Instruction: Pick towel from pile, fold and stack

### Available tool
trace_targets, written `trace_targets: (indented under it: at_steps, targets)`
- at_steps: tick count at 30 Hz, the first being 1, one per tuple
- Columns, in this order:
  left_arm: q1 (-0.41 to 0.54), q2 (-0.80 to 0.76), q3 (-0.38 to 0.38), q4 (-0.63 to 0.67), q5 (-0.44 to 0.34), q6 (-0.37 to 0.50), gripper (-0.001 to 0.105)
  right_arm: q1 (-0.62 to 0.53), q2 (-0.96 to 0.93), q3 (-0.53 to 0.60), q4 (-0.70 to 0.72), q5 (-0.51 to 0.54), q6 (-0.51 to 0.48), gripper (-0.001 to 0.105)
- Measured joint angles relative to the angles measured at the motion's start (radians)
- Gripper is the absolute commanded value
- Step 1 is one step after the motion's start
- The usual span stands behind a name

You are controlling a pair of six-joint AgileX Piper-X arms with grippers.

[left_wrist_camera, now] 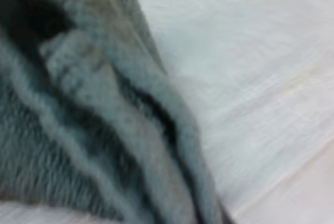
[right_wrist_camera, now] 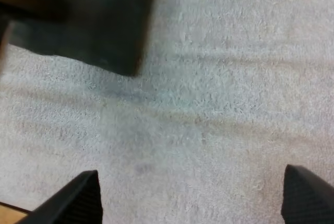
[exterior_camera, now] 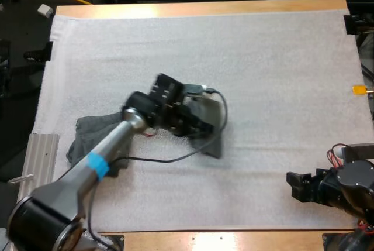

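the step in hand looks like carrying the folded towel to the stack. the left gripper [exterior_camera: 194, 126] is holding a dark grey-green towel [exterior_camera: 214, 138] up off the mat, near the middle. a flat, straight-edged flap of cloth shows just past it. the wrist covers the contact. in the left wrist view the towel [left_wrist_camera: 94, 130] sits very close: thick, soft terry bunched into long rolled ridges with deep dark creases, held above the pale mat [left_wrist_camera: 250, 78].

a folded towel [exterior_camera: 87, 137] of the same cloth lies flat behind the left gripper, beside its arm.

the right gripper [exterior_camera: 295, 184] sits well apart from the towel, near the worktop [exterior_camera: 234, 240] front edge. its fingers [right_wrist_camera: 86, 200] are released, spread wide over bare mat with nothing between them. the mat there is white, nubbly and faintly ribbed.

as i judge it, the next move is to drag the towel to the mat's left edge with the left arm alone, while the right gripper stays put. limp terry will likely sag and drag on the mat's pile, so holds near the edges would serve best.
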Motion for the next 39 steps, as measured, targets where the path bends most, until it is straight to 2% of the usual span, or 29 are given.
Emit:
trace_targets:
  at_steps: [4,6,7,12,19,26,35,39]
  targets:
    - [0.096,-0.061,-0.006,0.137,-0.095,0.138,0.000,0.000,-0.003,0.000,0.002,0.000,0.000,0.069]
    - [0.114,-0.070,-0.007,0.161,-0.114,0.162,0.000,0.000,-0.003,0.000,0.003,0.000,0.000,0.068]
    - [0.172,-0.103,-0.009,0.243,-0.183,0.240,0.000,0.000,-0.005,0.000,0.005,0.000,0.000,0.068]
    - [0.213,-0.113,-0.009,0.285,-0.215,0.267,0.000,0.000,-0.005,0.000,0.005,0.000,0.000,0.069]
    - [0.390,-0.144,-0.009,0.393,-0.329,0.349,0.000,0.000,-0.005,0.000,0.005,0.000,0.000,0.069]
    - [0.524,-0.154,-0.009,0.442,-0.388,0.411,0.000,0.000,-0.005,0.000,0.005,-0.003,0.000,0.069]
    - [0.577,-0.153,-0.010,0.445,-0.443,0.443,0.000,0.000,-0.005,0.000,0.005,-0.022,0.000,0.069]
    - [0.574,-0.153,-0.010,0.455,-0.505,0.449,0.000,0.000,-0.005,0.000,0.005,-0.022,0.000,0.069]
